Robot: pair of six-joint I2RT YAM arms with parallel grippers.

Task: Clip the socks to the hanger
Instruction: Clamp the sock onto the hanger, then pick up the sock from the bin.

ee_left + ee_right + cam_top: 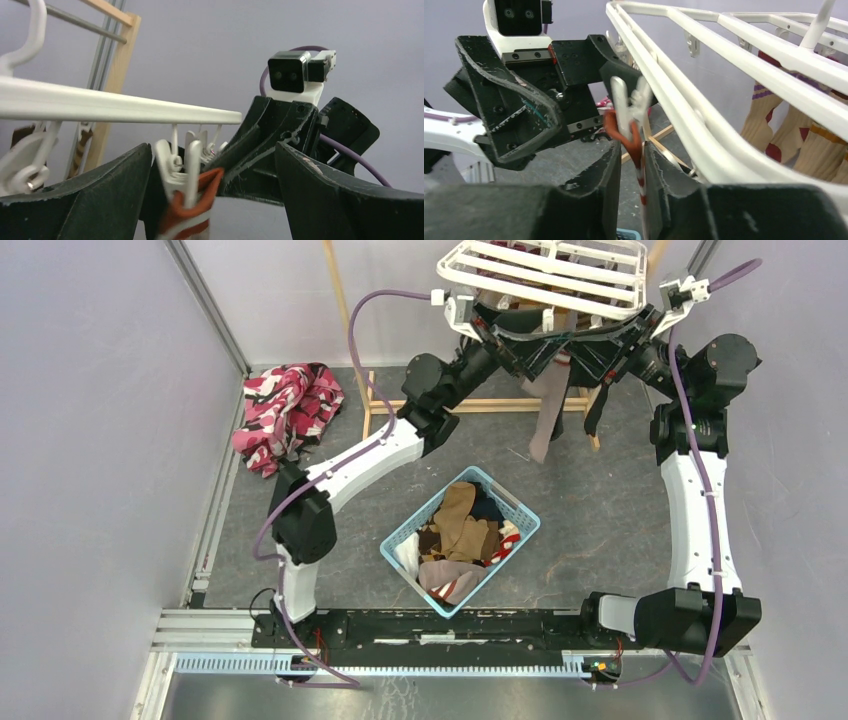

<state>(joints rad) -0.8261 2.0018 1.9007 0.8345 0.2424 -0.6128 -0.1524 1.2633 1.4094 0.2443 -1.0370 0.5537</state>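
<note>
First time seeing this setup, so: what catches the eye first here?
The left tool and right tool meet under the white hanger at the far side, where a clip pinches a red-and-white sock cuff. Nearer, a light blue basket brims with socks.

From above, the fingers of both arms can be seen in front of the hanger's near edge. In the left wrist view, the bottom edge cuts off the sock (pixel 187 212) just below its red cuff. In the right wrist view, the sock drops between the fingers of the right gripper (pixel 632 150). Its lower part is hidden, and it is not clear if the fingers pinch it. The hanger runs off the right edge. Socks in the basket (pixel 412 521) hide each other.
</note>
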